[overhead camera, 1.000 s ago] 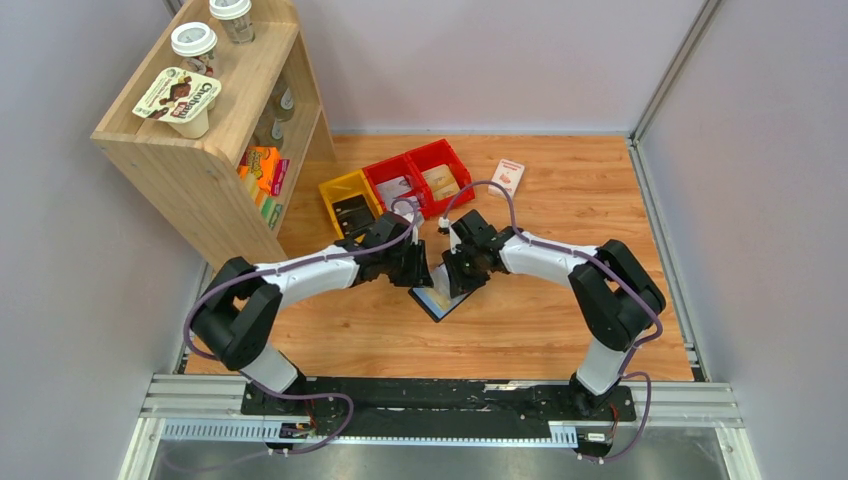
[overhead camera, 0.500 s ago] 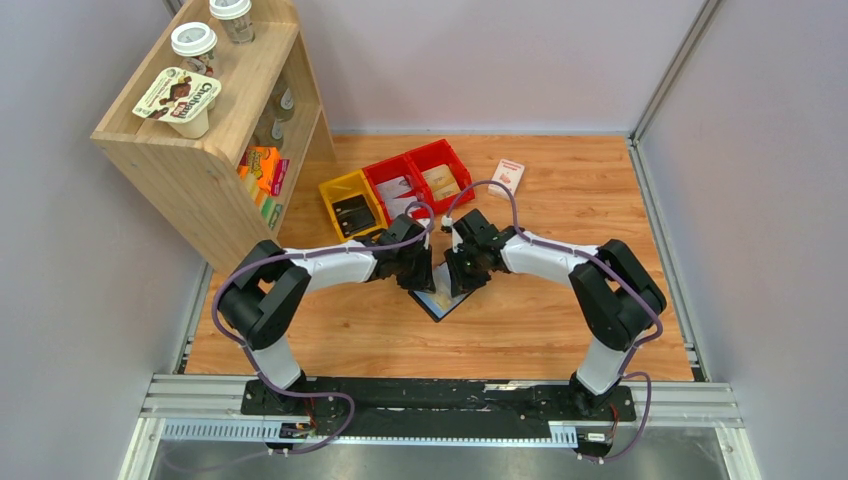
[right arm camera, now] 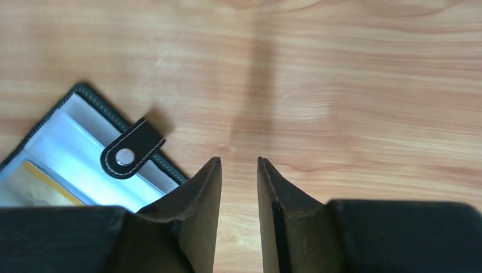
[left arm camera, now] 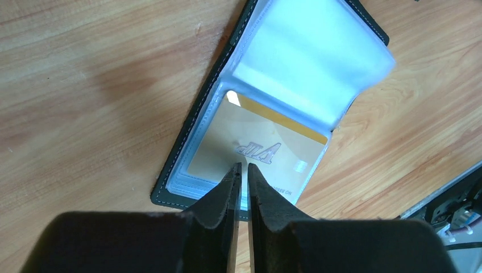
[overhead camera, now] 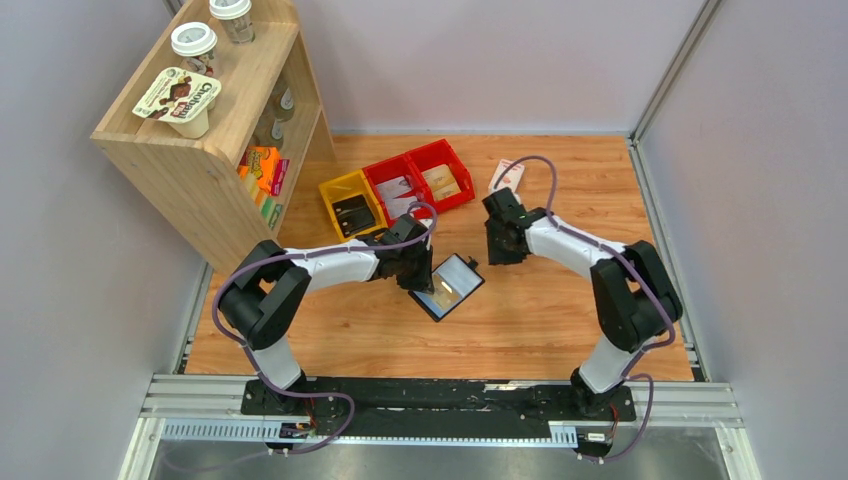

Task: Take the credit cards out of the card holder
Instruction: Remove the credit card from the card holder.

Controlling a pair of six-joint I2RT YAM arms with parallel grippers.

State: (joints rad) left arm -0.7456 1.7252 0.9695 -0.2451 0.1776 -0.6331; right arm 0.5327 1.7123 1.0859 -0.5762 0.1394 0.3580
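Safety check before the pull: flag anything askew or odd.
Only the card holder: it lies open, skewed on the table, one clear sleeve seemingly curling up instead of lying flat.

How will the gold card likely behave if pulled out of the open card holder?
The gold card looks thin and flat, so probably stiff yet light. Its clear pocket looks glossy, so it may slide easily. The card holder looks small, so it might drag along.
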